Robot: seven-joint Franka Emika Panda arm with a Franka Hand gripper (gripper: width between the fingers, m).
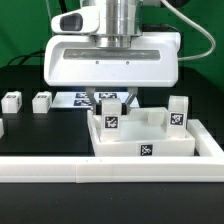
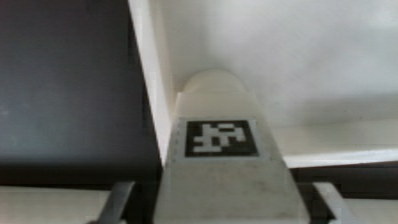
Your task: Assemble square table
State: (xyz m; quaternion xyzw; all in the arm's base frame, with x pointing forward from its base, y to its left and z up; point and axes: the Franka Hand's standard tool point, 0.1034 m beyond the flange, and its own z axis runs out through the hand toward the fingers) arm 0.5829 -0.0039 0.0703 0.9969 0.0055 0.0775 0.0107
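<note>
The square table top (image 1: pixel 175 147) is a white tray lying at the exterior view's right, with a tag on its front wall. A white tagged leg (image 1: pixel 108 122) stands upright in its near left corner, and another leg (image 1: pixel 178 114) stands in a right corner. My gripper (image 1: pixel 110 104) hangs straight above the first leg. In the wrist view the leg (image 2: pixel 217 140) stands between my fingers (image 2: pixel 121 200). The gripper (image 2: pixel 224 206) is closed on it.
Two loose legs (image 1: pixel 11 100) (image 1: pixel 41 101) lie on the black table at the exterior view's left. The marker board (image 1: pixel 70 100) lies to the right of them. The long white border rail (image 1: pixel 60 172) runs along the front and up the right side.
</note>
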